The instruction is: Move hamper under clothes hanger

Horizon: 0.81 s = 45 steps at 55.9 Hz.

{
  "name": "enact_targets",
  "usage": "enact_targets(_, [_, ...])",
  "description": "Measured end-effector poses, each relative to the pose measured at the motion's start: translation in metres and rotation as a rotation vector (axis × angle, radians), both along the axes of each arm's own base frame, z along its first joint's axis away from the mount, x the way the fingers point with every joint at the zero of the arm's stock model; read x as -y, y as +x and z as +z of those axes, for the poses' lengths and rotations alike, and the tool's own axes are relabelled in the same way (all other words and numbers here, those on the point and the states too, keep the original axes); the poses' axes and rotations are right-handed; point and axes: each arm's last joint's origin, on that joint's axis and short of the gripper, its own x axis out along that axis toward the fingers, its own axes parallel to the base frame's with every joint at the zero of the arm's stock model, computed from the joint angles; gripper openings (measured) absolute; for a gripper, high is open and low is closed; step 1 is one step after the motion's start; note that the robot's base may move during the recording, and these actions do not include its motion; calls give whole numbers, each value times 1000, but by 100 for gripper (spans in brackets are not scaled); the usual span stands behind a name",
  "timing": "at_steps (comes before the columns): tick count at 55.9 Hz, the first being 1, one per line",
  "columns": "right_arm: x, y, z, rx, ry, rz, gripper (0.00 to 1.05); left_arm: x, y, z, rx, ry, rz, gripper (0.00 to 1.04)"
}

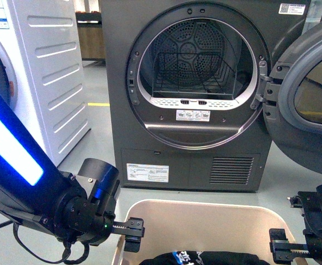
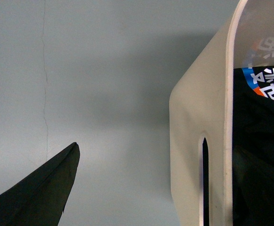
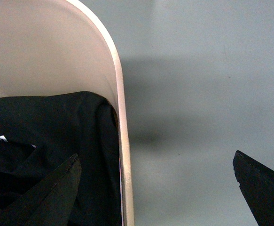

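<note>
The beige hamper (image 1: 194,221) stands on the floor at the bottom centre of the front view, with a black printed garment (image 1: 205,258) lying in it. My left gripper (image 1: 132,227) is open at the hamper's left wall. In the left wrist view that wall (image 2: 193,117) and its handle slot (image 2: 205,179) sit between the spread fingers (image 2: 43,193), one outside and one over the garment (image 2: 259,117). My right gripper (image 1: 279,249) is open at the right wall. Its fingers (image 3: 57,188) straddle the rim (image 3: 120,117). The clothes hanger is out of view.
A dark grey dryer (image 1: 194,83) stands directly behind the hamper, its round door (image 1: 310,94) swung open to the right. A white washing machine (image 1: 45,72) is at the left. Grey floor (image 3: 198,94) surrounds the hamper, with a yellow line (image 1: 98,104) further back.
</note>
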Motion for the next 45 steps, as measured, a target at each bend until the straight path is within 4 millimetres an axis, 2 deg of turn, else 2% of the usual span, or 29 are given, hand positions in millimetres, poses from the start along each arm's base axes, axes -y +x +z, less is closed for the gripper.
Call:
enact_targets(21, [-6,1,-12,-19,10,24,97,12,7,-9,-12,-2,21,98])
enact_targets(25, [-8,4,-12,-18,9,34,84,13,6,-13,-34,5,57,96])
enact_targets(32, [-11,7,-11,-12,5,44,58,16,5,-14,-59,-7,95,69])
enact_targets(45, [-12,6,-14,-25,3,46,26,24,4,-14,-65,-17,96,37])
